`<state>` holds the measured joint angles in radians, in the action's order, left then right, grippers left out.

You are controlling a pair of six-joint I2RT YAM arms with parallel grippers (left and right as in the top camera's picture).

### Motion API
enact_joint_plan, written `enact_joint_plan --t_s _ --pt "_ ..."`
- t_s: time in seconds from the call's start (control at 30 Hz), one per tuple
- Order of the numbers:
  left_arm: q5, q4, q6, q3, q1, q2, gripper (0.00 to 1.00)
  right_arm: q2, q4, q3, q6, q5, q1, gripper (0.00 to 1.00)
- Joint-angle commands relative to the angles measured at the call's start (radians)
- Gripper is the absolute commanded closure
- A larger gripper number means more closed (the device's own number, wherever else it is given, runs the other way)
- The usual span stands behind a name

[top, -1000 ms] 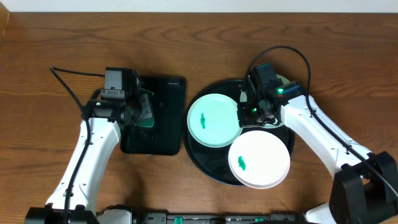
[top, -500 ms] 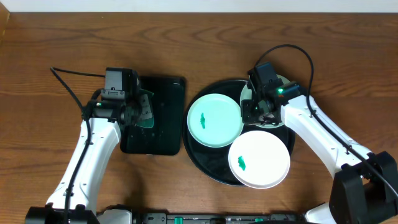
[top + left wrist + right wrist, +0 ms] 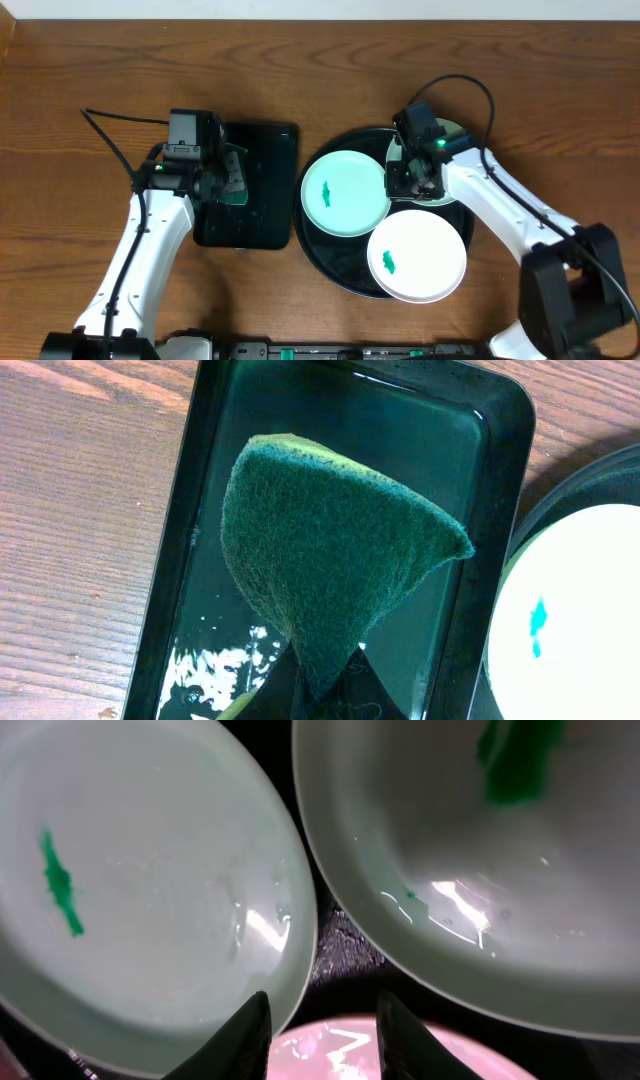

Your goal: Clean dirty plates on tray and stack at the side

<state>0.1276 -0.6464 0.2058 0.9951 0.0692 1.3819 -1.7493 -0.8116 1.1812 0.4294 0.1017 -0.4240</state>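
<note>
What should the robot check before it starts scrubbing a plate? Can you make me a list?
1. The sponge is in the left gripper: ok, pinched shut, over the rectangular black tray.
2. The right gripper is free: ok, jaws apart, nothing between them.
3. Plates on the round black tray: ok, all three.
4. Plates clean: not ok; the left mint plate, back mint plate and white plate each show a green smear.
5. Sponge wet: cannot tell.
</note>
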Motion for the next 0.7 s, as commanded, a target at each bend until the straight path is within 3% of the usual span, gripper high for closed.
enact_joint_plan --t_s 0.0,0.03,0.07,0.17,0.27,0.33,0.67 --pt "-0.008 0.005 -0.003 -0.003 0.003 -0.010 0.93 -0.053 0.010 -0.007 0.019 -0.007 -0.021 0.78" --pt "-0.008 0.005 -0.003 -0.003 0.003 -0.010 0.93 -0.072 0.013 -0.007 0.019 -0.007 -0.027 0.91" --pt "-0.008 0.005 -0.003 -0.003 0.003 -0.010 0.93 -0.087 0.019 -0.007 0.019 -0.007 -0.032 0.94" --pt "-0.008 0.006 -0.002 -0.004 0.003 -0.010 0.93 -0.096 0.038 -0.007 0.020 -0.006 -0.039 0.88" --pt "-0.008 0.006 -0.003 -0.004 0.003 -0.010 0.93 -0.097 0.061 -0.007 0.020 -0.006 -0.043 0.74" --pt "-0.008 0.008 -0.003 -0.004 0.003 -0.010 0.93 -0.097 0.071 -0.007 0.022 -0.008 -0.043 0.70" --pt "-0.008 0.009 -0.003 -0.006 0.003 -0.010 0.93 -0.097 0.089 -0.007 0.027 -0.013 -0.043 0.75"
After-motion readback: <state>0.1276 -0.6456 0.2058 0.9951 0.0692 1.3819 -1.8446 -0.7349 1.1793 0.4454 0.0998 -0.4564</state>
